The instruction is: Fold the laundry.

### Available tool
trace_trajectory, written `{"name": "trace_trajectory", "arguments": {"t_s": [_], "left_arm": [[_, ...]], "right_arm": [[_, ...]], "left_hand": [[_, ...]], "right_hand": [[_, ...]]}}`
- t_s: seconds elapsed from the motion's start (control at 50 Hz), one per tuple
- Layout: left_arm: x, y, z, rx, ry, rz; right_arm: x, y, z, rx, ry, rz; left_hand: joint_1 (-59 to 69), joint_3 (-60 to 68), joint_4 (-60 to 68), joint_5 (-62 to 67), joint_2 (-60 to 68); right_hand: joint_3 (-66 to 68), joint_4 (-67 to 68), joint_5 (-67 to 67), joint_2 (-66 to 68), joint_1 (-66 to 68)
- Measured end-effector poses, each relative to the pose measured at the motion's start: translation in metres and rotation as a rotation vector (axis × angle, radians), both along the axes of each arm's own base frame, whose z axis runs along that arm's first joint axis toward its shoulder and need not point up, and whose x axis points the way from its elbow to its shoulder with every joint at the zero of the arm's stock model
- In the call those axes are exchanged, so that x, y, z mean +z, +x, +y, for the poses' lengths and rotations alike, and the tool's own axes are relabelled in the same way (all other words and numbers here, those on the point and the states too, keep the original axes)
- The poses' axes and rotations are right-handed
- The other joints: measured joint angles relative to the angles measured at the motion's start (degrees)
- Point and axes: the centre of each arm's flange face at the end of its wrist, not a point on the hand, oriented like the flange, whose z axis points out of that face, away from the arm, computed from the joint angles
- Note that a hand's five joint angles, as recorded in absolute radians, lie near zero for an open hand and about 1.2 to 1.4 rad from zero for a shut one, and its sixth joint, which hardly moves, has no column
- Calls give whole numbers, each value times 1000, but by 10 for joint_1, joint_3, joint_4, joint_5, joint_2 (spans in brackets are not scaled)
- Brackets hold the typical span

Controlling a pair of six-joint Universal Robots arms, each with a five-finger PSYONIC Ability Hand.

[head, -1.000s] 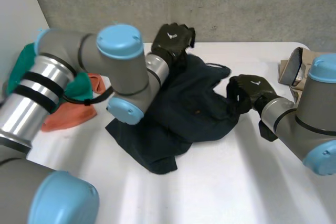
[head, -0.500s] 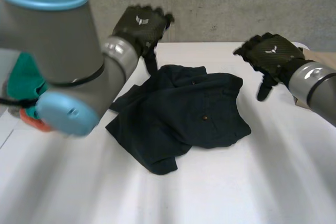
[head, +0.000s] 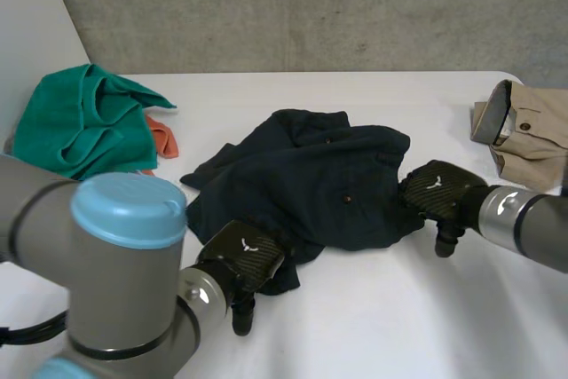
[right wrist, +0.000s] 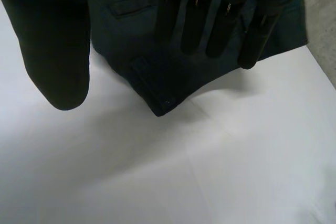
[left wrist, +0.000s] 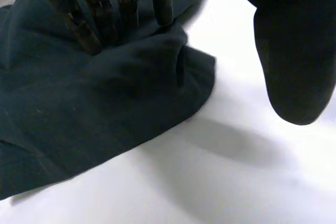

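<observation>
A dark navy garment (head: pixel 311 179) lies crumpled in the middle of the white table (head: pixel 382 326), a button showing on its top layer. My left hand (head: pixel 241 259) is low at the garment's near left corner. In the left wrist view its straight fingers (left wrist: pixel 126 3) rest on the dark cloth (left wrist: pixel 94 103), with the thumb apart over bare table. My right hand (head: pixel 435 193) is at the garment's right edge. In the right wrist view its straight fingers (right wrist: pixel 220 19) hover over a hemmed corner of the cloth (right wrist: pixel 157 93), thumb spread wide. Neither hand grips cloth.
A green cloth (head: pixel 84 122) is heaped at the far left, with an orange one (head: pixel 161 138) beside it. A folded beige garment (head: pixel 524 130) lies at the far right edge. The grey wall stands behind the table.
The left hand has come down from the far side of the garment to its near left corner; the right hand is at the right edge. Their fingers have straightened.
</observation>
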Motion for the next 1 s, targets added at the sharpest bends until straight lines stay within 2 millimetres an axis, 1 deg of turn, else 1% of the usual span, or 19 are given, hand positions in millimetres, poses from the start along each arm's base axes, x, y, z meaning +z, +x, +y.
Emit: {"name": "trace_trajectory", "arguments": {"t_s": [0.12, 0.26, 0.3, 0.32, 0.34, 0.36, 0.38, 0.48, 0.54, 0.6, 0.62, 0.64, 0.68, 0.7, 0.86, 0.88, 0.9, 0.92, 1.0], "left_arm": [[-10, -13, -20, 45, -78, 30], [-19, -25, -32, 41, -141, 34], [-24, -32, -35, 24, -176, 31], [-26, -35, -36, 16, -195, 30], [-27, -37, -37, 12, -210, 31], [-28, -39, -39, 7, -230, 33], [-28, -41, -40, 4, -251, 34], [-12, -46, -47, 21, -343, 61], [13, -44, -51, 50, -402, 104], [54, -37, -54, 90, -473, 185], [60, -36, -54, 95, -482, 198], [90, -29, -55, 115, -523, 262], [116, -21, -54, 126, -555, 322], [141, -14, -51, 133, -584, 380], [257, 32, -26, 136, -663, 681], [260, 34, -25, 136, -663, 690], [277, 42, -24, 142, -662, 741], [285, 45, -25, 147, -659, 768], [300, 48, -43, 175, -626, 827]], "right_arm": [[-27, 11, -18, -13, -14, -105], [-47, 22, -28, -12, -25, -187], [-54, 28, -31, -13, -26, -211], [-56, 30, -32, -15, -28, -218], [-57, 31, -33, -18, -29, -222], [-57, 32, -34, -24, -30, -227], [-57, 33, -35, -31, -31, -233], [-40, 32, -39, -73, -46, -278], [-15, 28, -42, -101, -76, -324], [21, 22, -42, -124, -127, -380], [28, 21, -41, -127, -136, -389], [54, 17, -39, -136, -175, -423], [77, 14, -37, -144, -206, -452], [97, 11, -35, -150, -235, -478], [204, -2, -23, -158, -367, -675], [209, -2, -22, -157, -371, -686], [226, -3, -21, -150, -389, -735], [234, -2, -22, -146, -395, -758], [252, 5, -28, -124, -396, -844]], "left_hand": [[0, 0, -2, 0, -4], [1, 1, 0, 1, -2], [147, 123, 132, 131, 126], [268, 228, 238, 232, 233], [308, 262, 272, 266, 280], [452, 397, 408, 398, 416], [519, 480, 491, 481, 488], [533, 539, 553, 529, 548], [533, 539, 553, 529, 548], [533, 539, 553, 529, 548], [533, 539, 553, 529, 548], [533, 539, 553, 529, 548], [533, 539, 553, 529, 548], [533, 539, 553, 529, 548], [533, 540, 553, 529, 549], [533, 540, 553, 529, 549], [533, 540, 553, 529, 549], [533, 540, 553, 529, 549], [533, 540, 553, 529, 549]], "right_hand": [[-1, -1, -8, -1, -2], [0, 0, -7, 0, 0], [145, 143, 138, 149, 139], [238, 236, 216, 247, 227], [312, 311, 293, 323, 291], [349, 347, 332, 359, 320], [364, 367, 348, 369, 326], [369, 375, 357, 369, 326], [369, 375, 361, 369, 331], [369, 375, 363, 369, 331], [369, 375, 363, 369, 331], [369, 376, 363, 369, 331], [369, 376, 363, 369, 331], [369, 376, 363, 369, 331], [370, 376, 368, 369, 333], [370, 376, 368, 369, 333], [370, 376, 370, 369, 335], [370, 376, 370, 369, 338], [370, 376, 370, 369, 339]]}}
